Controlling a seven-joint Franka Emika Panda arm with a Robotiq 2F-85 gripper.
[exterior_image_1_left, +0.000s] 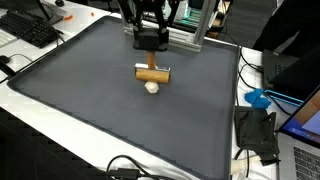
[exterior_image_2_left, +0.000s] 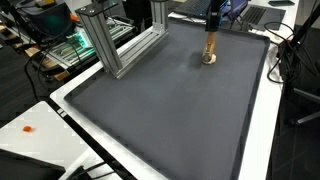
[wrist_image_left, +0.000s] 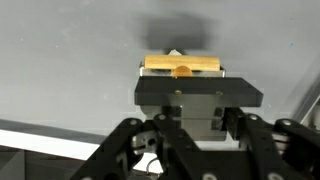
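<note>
My gripper (exterior_image_1_left: 151, 47) hangs over the far middle of the dark grey mat (exterior_image_1_left: 90, 95), shut on the upright stem of a wooden T-shaped tool (exterior_image_1_left: 153, 70). Its crossbar lies level just above the mat, with a cream rounded piece (exterior_image_1_left: 152, 86) under it touching the surface. In an exterior view the gripper (exterior_image_2_left: 212, 26) holds the same tool (exterior_image_2_left: 210, 46) upright near the mat's far edge (exterior_image_2_left: 170, 110). In the wrist view the wooden crossbar (wrist_image_left: 182, 65) shows beyond the black gripper housing (wrist_image_left: 198, 95), which hides the fingers.
An aluminium frame (exterior_image_1_left: 186, 30) (exterior_image_2_left: 120, 45) stands at the mat's edge close to the arm. A keyboard (exterior_image_1_left: 30, 30), a blue object (exterior_image_1_left: 258, 98), a black device (exterior_image_1_left: 257, 132) and a laptop (exterior_image_1_left: 305, 125) lie around the mat. Cables (exterior_image_1_left: 130, 168) trail at the front.
</note>
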